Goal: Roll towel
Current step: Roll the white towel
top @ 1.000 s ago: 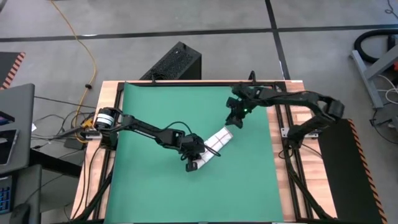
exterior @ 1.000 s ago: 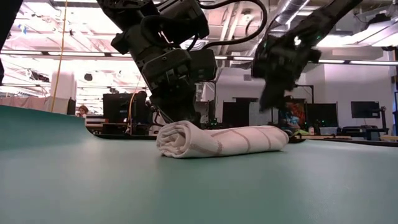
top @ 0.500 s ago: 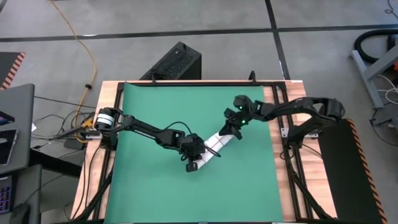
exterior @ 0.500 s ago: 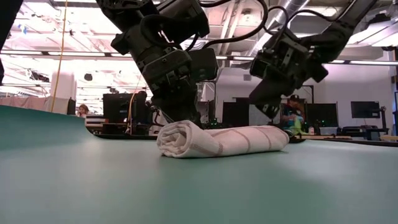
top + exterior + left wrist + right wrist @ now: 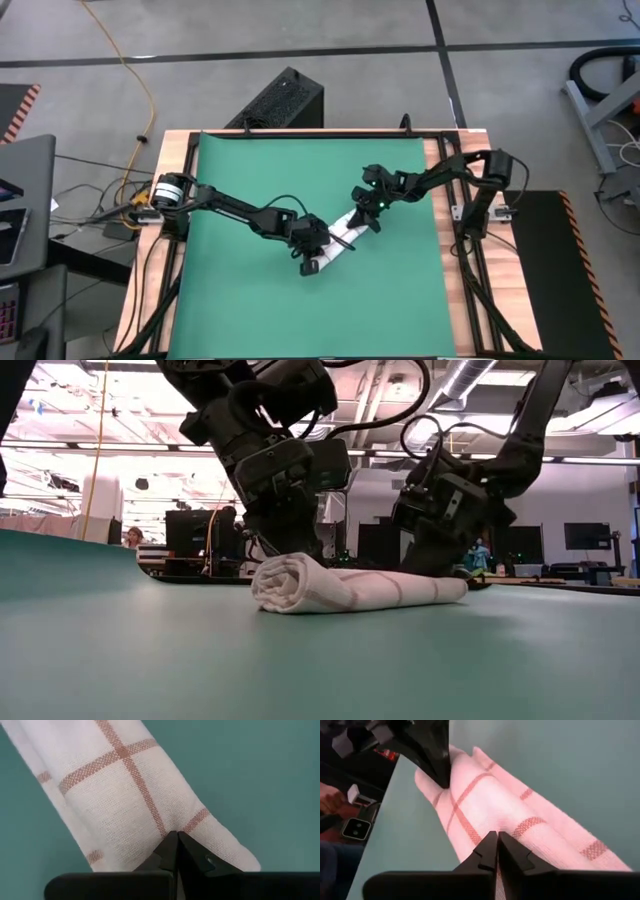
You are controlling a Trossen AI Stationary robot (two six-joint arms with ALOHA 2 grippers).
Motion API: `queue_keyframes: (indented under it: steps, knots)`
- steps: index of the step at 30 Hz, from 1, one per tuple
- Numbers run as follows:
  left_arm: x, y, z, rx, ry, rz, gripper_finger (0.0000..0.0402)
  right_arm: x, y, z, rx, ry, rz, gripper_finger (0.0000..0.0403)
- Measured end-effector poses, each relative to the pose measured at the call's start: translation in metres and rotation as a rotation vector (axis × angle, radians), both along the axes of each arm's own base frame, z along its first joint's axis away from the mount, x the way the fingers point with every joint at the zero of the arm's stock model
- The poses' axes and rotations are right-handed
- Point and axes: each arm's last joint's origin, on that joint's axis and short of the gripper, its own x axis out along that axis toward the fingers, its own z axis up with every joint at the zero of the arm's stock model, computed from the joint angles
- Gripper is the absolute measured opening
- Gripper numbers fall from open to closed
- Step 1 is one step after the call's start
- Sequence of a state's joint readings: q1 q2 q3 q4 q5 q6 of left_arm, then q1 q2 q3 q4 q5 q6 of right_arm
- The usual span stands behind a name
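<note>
The towel [image 5: 343, 235], white with thin red-brown grid lines, lies rolled up into a short log on the green mat [image 5: 250, 170]; the coil at its end shows in the low view [image 5: 285, 585]. My left gripper [image 5: 321, 249] is shut, with its tips down on the roll's near-left end. My right gripper [image 5: 363, 221] is nearly shut at the roll's far-right end. The right wrist view shows the roll [image 5: 495, 805] running from my own tips away to the left gripper [image 5: 442, 780]. My left gripper presses its shut fingertips [image 5: 176, 836] onto the roll's upper side [image 5: 150, 815] near that end, slanting down from the table's left. The roll lies flat on the mat. My right gripper sets its nearly shut fingertips [image 5: 496, 836] against the roll's top [image 5: 490, 817] near the opposite end, slanting down from the table's right. No cloth shows between the fingers.
The green mat covers most of the wooden table, with bare mat on all sides of the roll. Black frame rails [image 5: 465, 230] run along the table's right edge. A person's hand [image 5: 330, 802] shows beyond the table's edge.
My right gripper has come down from above the mat and moved toward the near-left, onto the far-right end of the roll. The rolled towel and my left gripper have stayed where they were.
</note>
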State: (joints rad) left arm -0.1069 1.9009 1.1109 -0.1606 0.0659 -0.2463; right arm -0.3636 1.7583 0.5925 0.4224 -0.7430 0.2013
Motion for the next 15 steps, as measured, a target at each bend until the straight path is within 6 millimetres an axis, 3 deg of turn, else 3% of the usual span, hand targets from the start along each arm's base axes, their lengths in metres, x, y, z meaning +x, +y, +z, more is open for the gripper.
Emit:
queue_keyframes:
  steps: [5,10,12,15]
  knots:
    - [-0.001,-0.001,0.026,-0.022,-0.053,0.105,0.0,-0.002,-0.003,-0.01,0.007,0.038,-0.012,0.0021]
    - [-0.012,-0.016,0.069,0.072,-0.277,0.46,0.0,-0.002,-0.002,-0.011,-0.004,0.041,-0.007,0.0011]
    - [-0.017,-0.032,0.074,0.093,-0.43,0.629,0.0,-0.002,-0.002,-0.011,-0.003,0.043,-0.008,0.0012]
    - [-0.023,-0.059,0.065,0.004,-0.619,0.675,0.0,-0.002,-0.003,-0.012,-0.016,0.049,-0.022,0.0015]
